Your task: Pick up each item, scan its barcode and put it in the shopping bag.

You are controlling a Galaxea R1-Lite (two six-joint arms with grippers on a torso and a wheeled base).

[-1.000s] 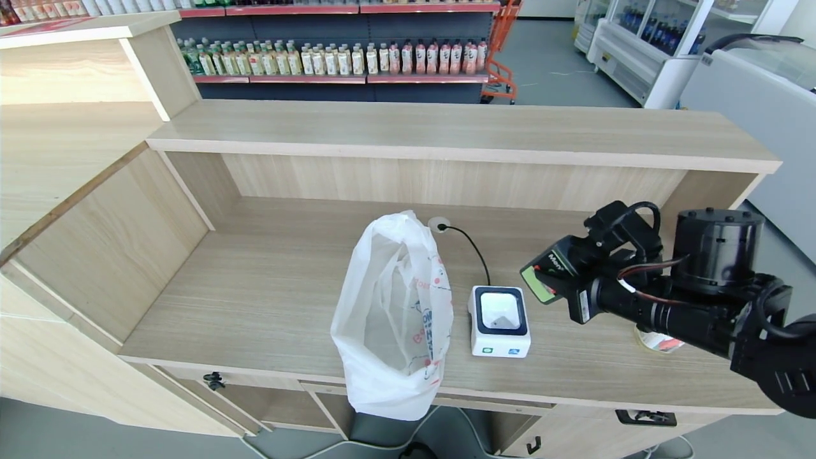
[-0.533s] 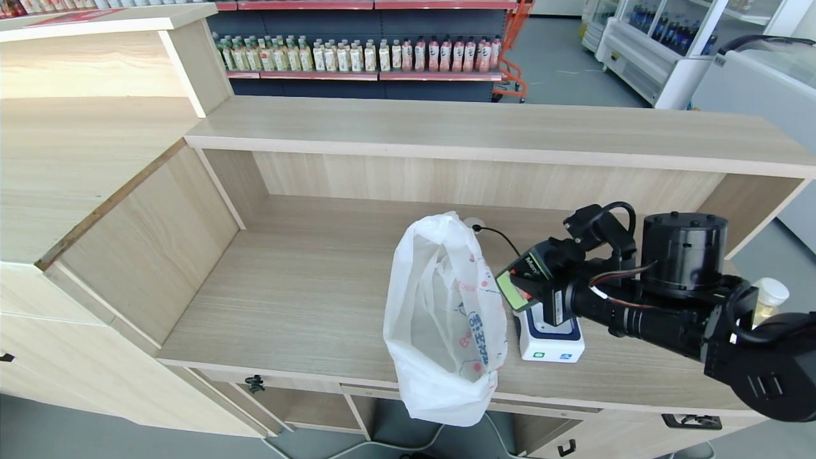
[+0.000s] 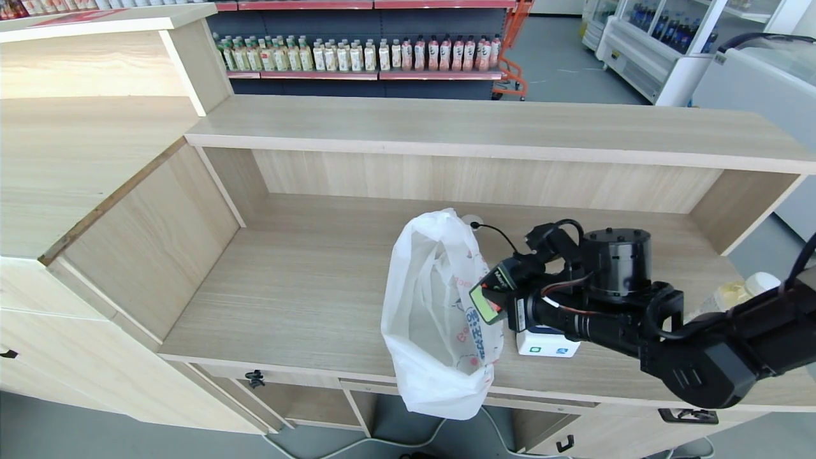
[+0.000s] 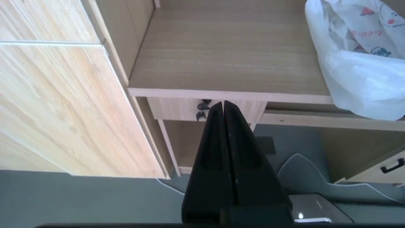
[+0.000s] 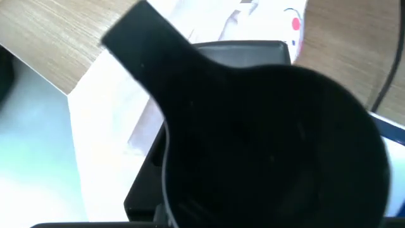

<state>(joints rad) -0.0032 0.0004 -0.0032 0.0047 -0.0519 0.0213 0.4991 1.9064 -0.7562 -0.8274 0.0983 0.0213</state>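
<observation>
Green-faced item | shifted left from scanner | now at shopping bag edge

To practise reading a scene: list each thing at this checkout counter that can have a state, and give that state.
shopping bag, open, upright
box, gripped, beside bag's rim
right tool, shut on box
left tool, shut, empty
bottle, capped
scanner, lying flat, partly hidden

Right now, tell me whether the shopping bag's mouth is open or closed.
Open. The bag stands on the counter edge with its mouth spread, interior visible.
</observation>
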